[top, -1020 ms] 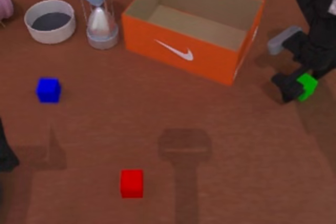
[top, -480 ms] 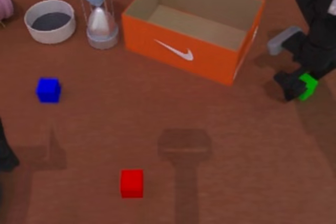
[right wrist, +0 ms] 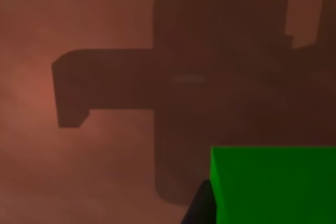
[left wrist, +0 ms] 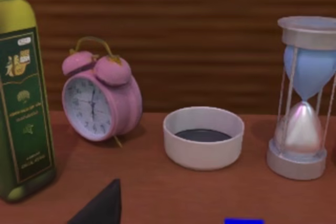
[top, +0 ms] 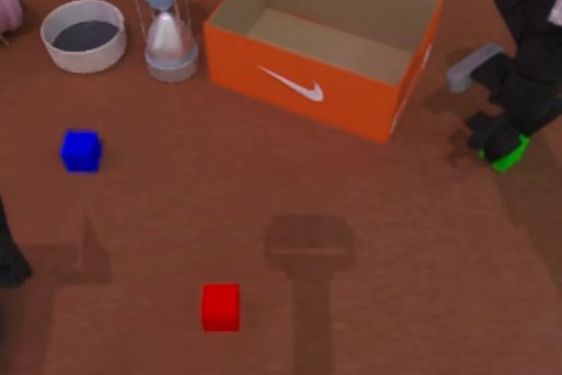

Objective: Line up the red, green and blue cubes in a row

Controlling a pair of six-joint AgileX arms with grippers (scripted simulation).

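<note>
At right edge of the top view, your right gripper sits over the green cube, fingers closed on it. Red cube lies near the bottom just left of centre, blue cube at mid-left. Left arm parked at left edge; can't tell its fingers' state.

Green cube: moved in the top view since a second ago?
Yes. The green cube has shifted slightly toward the view's bottom edge, and toward the orange shoebox, with the right gripper covering more of it.
</note>
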